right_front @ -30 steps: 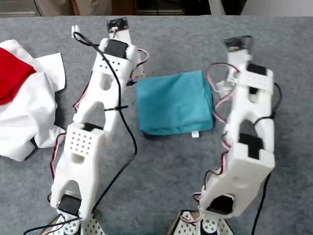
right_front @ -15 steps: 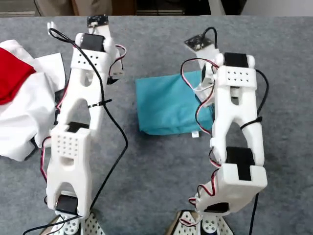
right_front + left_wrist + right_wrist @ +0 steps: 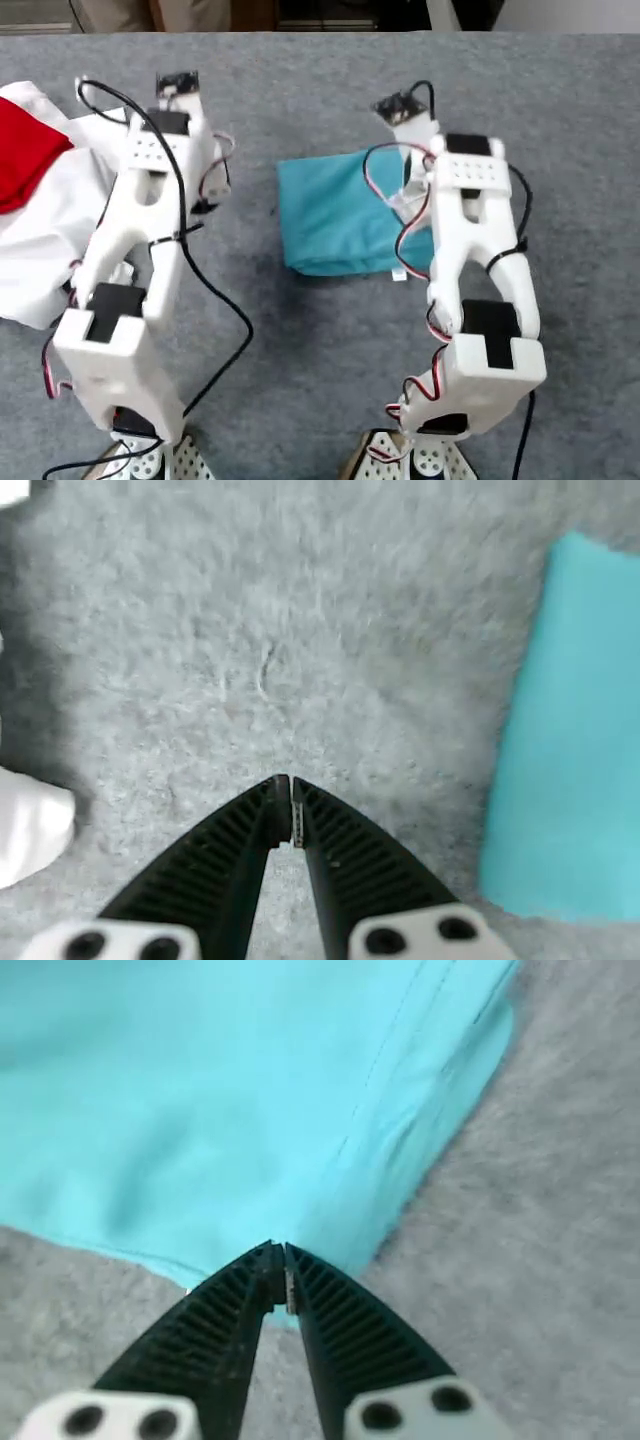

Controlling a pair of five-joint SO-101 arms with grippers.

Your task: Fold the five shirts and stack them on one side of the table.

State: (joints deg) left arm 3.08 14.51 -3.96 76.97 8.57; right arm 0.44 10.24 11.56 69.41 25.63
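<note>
A folded teal shirt lies in the middle of the grey table. My right gripper is shut, its tips just above the teal shirt near the edge, with nothing held. The right arm stands over the shirt's right part. My left gripper is shut and empty over bare grey cloth, between the teal shirt and a white shirt. The left arm stands beside a crumpled white shirt with a red shirt on it.
The grey felt table cover lies bare in front of the teal shirt and at the far right. Both arm bases stand at the near edge. Loose cables hang along both arms.
The left arm has swung left, away from the teal shirt toward the white pile. The right arm has moved left and now stands over the teal shirt's right part.
</note>
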